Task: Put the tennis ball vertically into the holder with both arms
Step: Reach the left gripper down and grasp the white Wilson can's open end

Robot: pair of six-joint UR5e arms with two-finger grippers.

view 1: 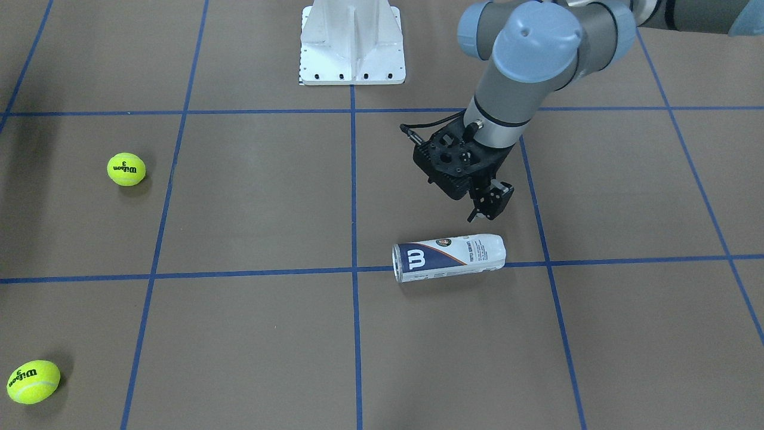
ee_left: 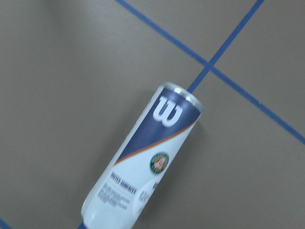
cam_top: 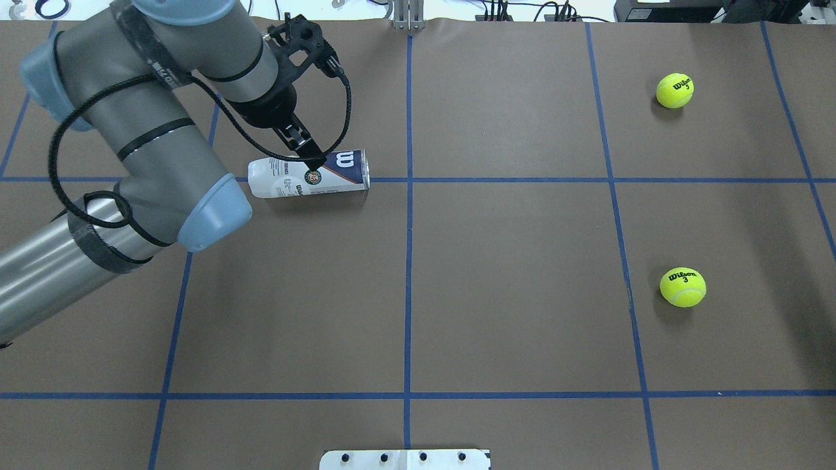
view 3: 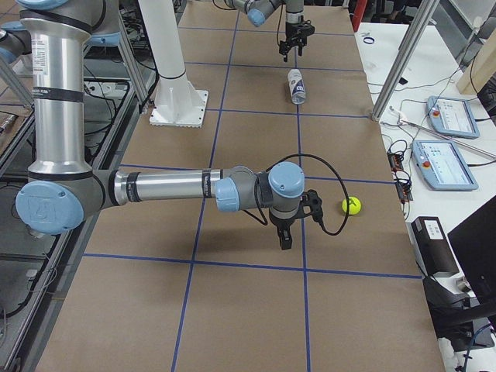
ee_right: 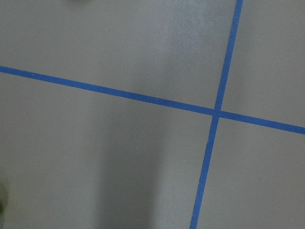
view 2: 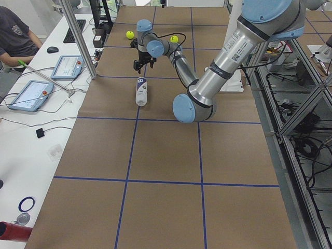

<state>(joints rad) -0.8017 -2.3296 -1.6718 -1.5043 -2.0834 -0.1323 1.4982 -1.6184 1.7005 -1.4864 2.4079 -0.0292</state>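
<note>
Holder (view 1: pixel 449 258) lies on its side on the bench (view 1: pixel 250 197), along a blue tape line (view 1: pixel 179 275) in the robot's left half. Its metal rim (view 1: pixel 396 263) faces the bench centre. Left pincer (view 1: pixel 490 204) hangs over the holder, fingers spread, gripping nothing, clear of the label. Right pincer (view 3: pixel 284 236) points down over the bench's right half; whether it is released or clenched, cannot tell. Nearer tennis ball (view 1: pixel 126 169) and farther tennis ball (view 1: pixel 33 381) both rest on the right half, well apart from the holder.
</note>
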